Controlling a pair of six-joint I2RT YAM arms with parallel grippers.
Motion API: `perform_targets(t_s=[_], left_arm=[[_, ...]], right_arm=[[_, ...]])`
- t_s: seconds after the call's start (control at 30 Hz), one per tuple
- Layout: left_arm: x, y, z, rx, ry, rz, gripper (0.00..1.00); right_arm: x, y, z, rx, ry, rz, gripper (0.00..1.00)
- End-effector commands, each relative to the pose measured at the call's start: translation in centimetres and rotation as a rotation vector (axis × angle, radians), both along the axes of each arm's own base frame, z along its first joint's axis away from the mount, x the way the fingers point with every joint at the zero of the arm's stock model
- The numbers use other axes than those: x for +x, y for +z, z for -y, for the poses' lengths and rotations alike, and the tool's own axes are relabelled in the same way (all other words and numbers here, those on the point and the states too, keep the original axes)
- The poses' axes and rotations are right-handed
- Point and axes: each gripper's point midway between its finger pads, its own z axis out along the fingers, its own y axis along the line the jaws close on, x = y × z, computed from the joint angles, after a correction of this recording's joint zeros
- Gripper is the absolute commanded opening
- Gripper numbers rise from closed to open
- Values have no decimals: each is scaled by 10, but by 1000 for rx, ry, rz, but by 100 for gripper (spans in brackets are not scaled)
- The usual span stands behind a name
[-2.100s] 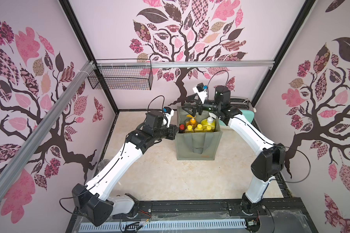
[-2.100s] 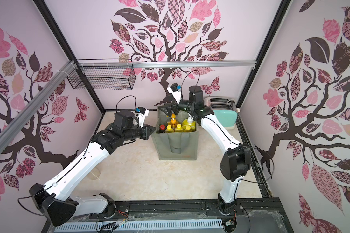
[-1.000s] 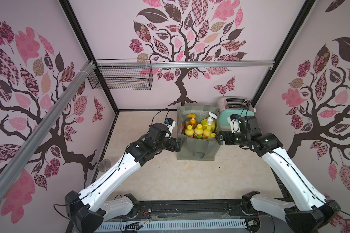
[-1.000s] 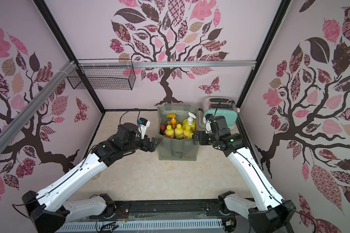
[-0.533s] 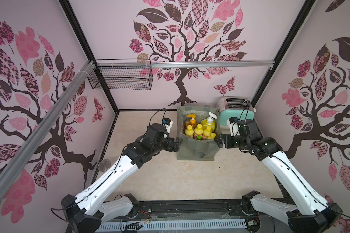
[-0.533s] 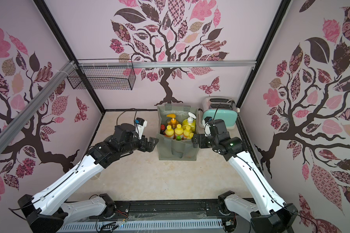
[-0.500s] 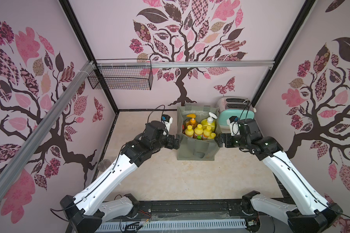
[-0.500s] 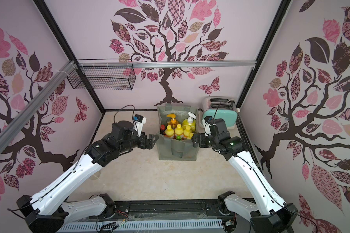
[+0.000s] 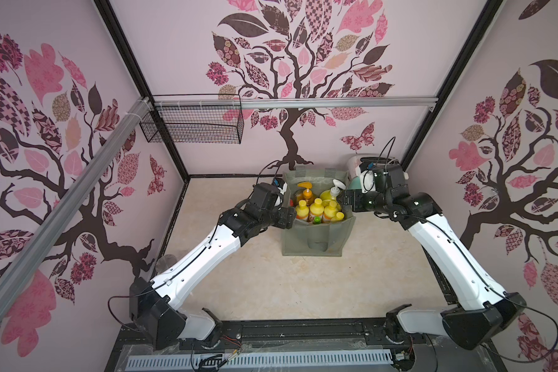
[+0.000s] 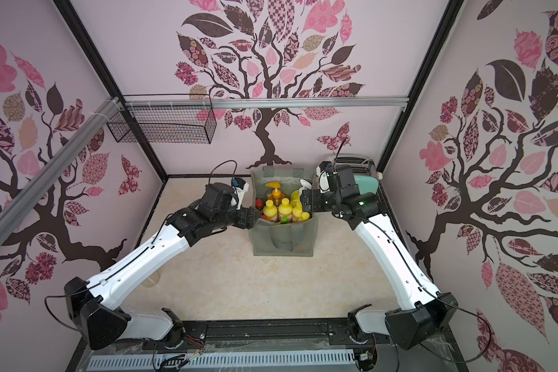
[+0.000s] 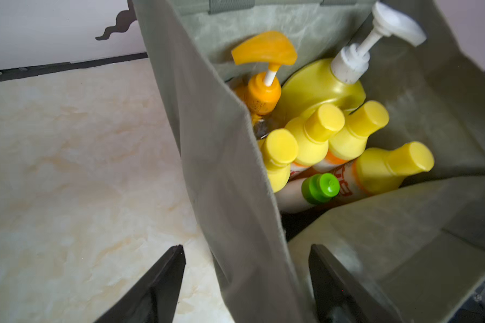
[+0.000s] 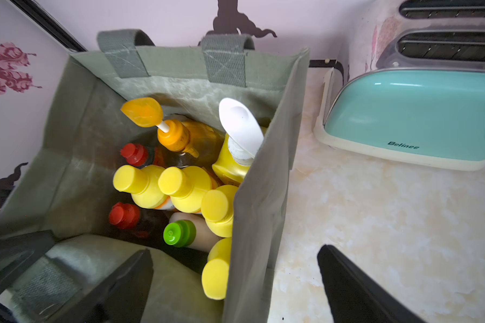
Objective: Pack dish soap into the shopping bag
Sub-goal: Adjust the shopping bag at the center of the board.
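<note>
Change: the right pincer (image 9: 347, 199) has come from above the shopping bag (image 9: 316, 238) to its right wall; the left pincer (image 9: 288, 218) has opened.
Pincers: both open, each astride a side wall, gripping nothing.
Meaning: packing looks finished.
Location: the dish soap (image 12: 185, 187) sits inside the bag, on the surface (image 12: 375, 223) beside one toaster (image 12: 409, 112).
Count: four yellow-capped bottles (image 12: 140, 184), two red-capped bottles (image 12: 135, 153), one green-capped bottle (image 12: 179, 233), two pump bottles (image 12: 174, 137); nine.

I am noting a grey-green bag (image 12: 258, 212), yellow-capped bottles (image 12: 185, 190), a turquoise toaster (image 12: 409, 112), pink-and-brown tree-patterned walls (image 9: 303, 64), a cream marbled tabletop (image 9: 271, 273).
</note>
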Motion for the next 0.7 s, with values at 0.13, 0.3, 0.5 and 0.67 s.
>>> perform_targets(t_s=[0.13, 0.3, 0.5, 0.67], left_arm=[[-13, 4, -30, -2, 80, 74, 67], [-43, 47, -46, -162, 142, 58, 82], [-63, 94, -157, -30, 474, 224, 95], [-63, 86, -230, 257, 665, 490, 97]], right_arm=[[12, 3, -10, 83, 37, 63, 89], [-3, 32, -18, 212, 74, 185, 98], [-37, 85, 31, 179, -81, 468, 100], [-64, 79, 94, 96, -345, 653, 100]])
